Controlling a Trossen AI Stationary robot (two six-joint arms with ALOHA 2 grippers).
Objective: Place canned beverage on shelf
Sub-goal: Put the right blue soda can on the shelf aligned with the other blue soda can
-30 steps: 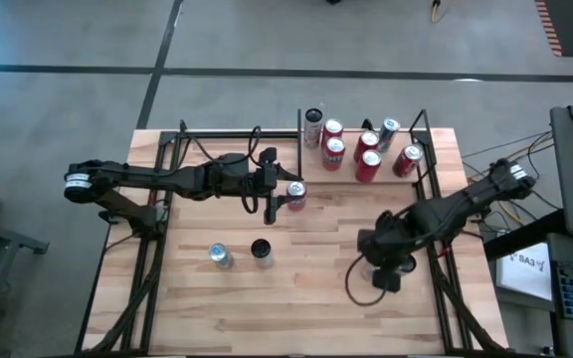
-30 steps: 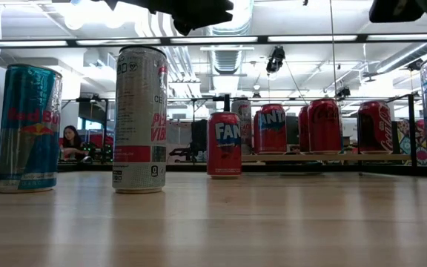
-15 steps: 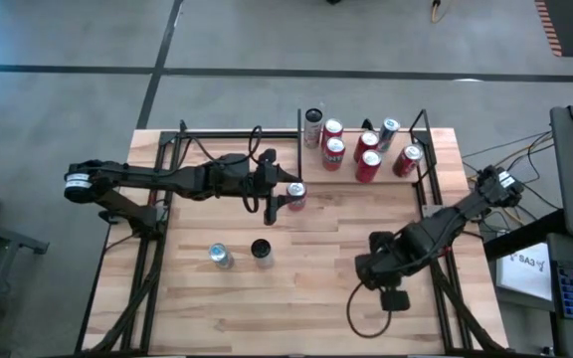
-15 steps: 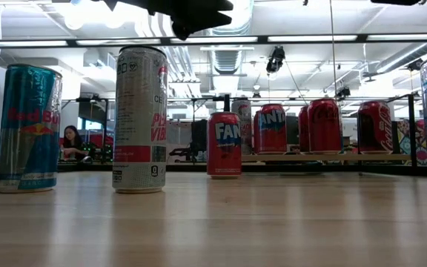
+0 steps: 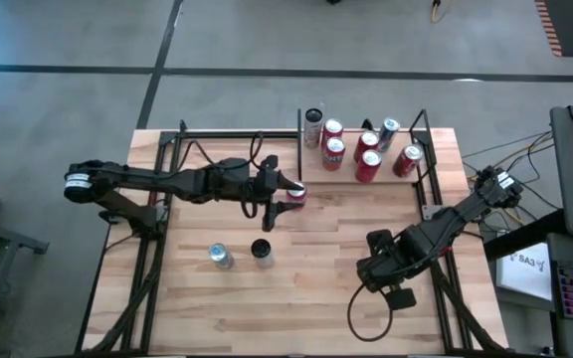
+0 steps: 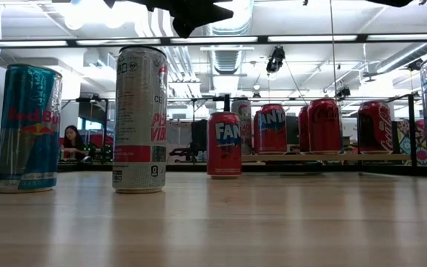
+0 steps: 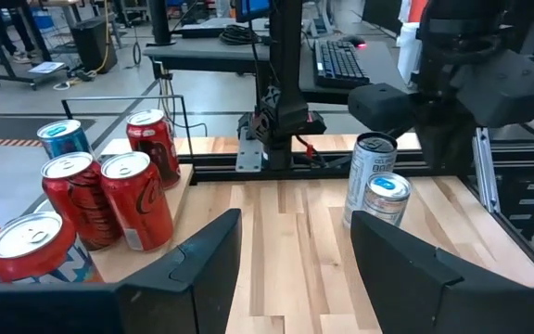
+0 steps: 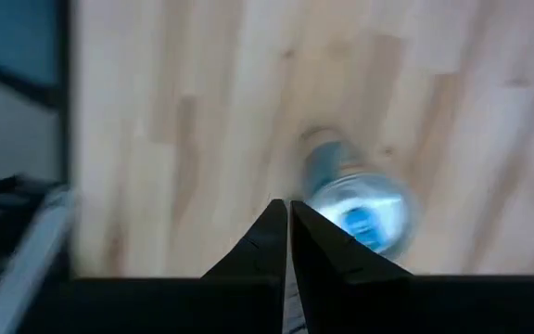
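A red Fanta can point(image 5: 297, 196) point(image 6: 224, 144) stands upright on the tabletop, near the shelf point(image 5: 421, 169) at the far right. That light-wood board point(image 6: 332, 157), edged by black rods, carries several upright cans point(image 7: 137, 199). My left gripper point(image 5: 275, 195) point(image 7: 295, 232) hovers high over the table beside the Fanta can. It is open and level, with only bare wood between its fingers. My right gripper point(image 5: 388, 280) point(image 8: 288, 218) points down, shut, above a blue-topped can point(image 8: 355, 204) near the table's right side.
A Red Bull can point(image 5: 220, 256) point(image 6: 28, 127) and a tall white can point(image 5: 262, 249) point(image 6: 140, 119) stand near the table's middle front. Two more cans point(image 7: 371, 186) stand below my right arm. Black frame rails point(image 5: 157, 239) run along the table's sides.
My right gripper has swung a little toward the table's near edge and rolled about its own axis, staying shut. My left gripper has rolled slightly in place and now hides more of the Fanta can from above. No can has moved.
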